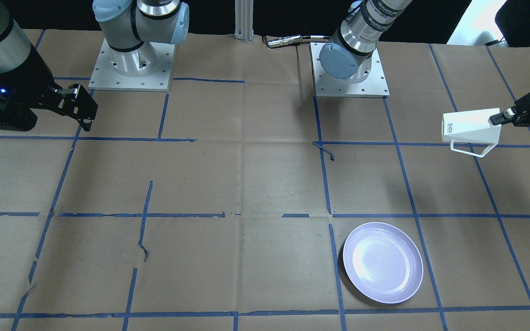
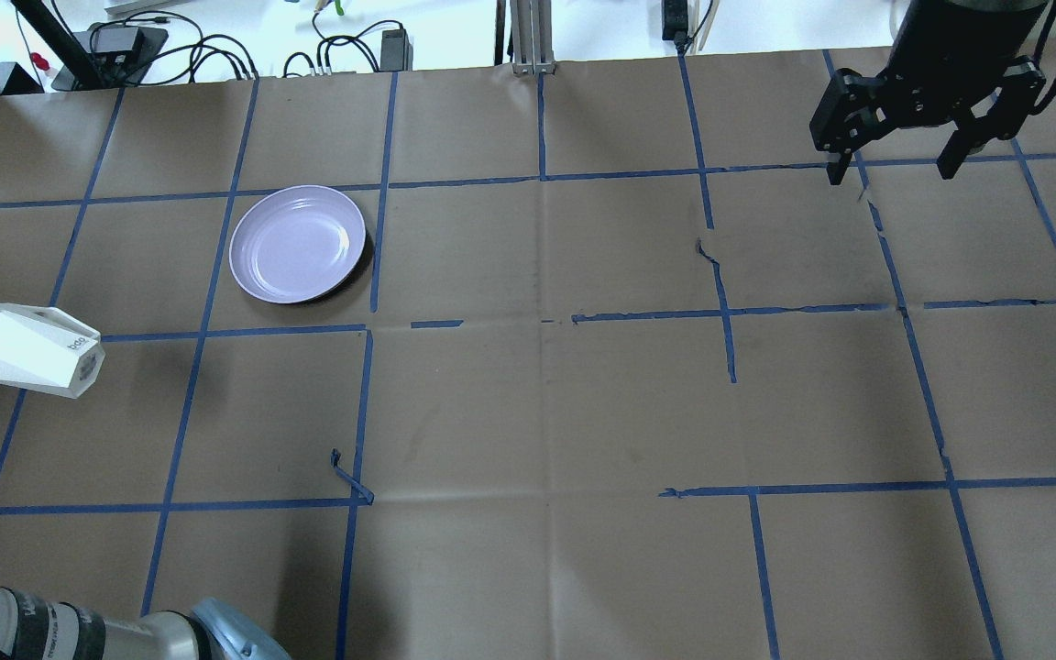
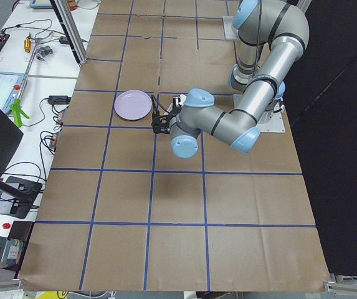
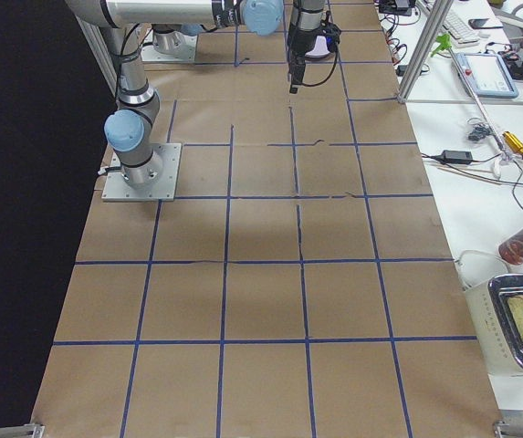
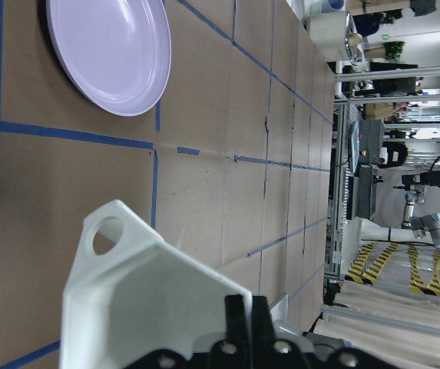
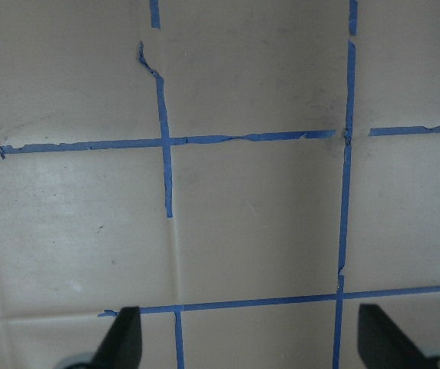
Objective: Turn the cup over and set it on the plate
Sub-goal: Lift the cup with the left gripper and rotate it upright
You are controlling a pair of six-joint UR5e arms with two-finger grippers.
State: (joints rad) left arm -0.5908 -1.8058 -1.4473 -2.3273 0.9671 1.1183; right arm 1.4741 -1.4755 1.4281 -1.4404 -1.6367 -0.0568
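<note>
The white faceted cup hangs on its side in the air, its handle pointing down and its lettered base toward the table's middle. My left gripper is shut on its rim. The cup also shows in the overhead view at the far left and close up in the left wrist view. The lavender plate lies empty on the table, apart from the cup; it also shows in the overhead view and the left wrist view. My right gripper is open and empty above the far right of the table.
The table is covered in brown paper with a blue tape grid, torn in places. The two arm bases stand at the robot's edge. Cables and power bricks lie beyond the far edge.
</note>
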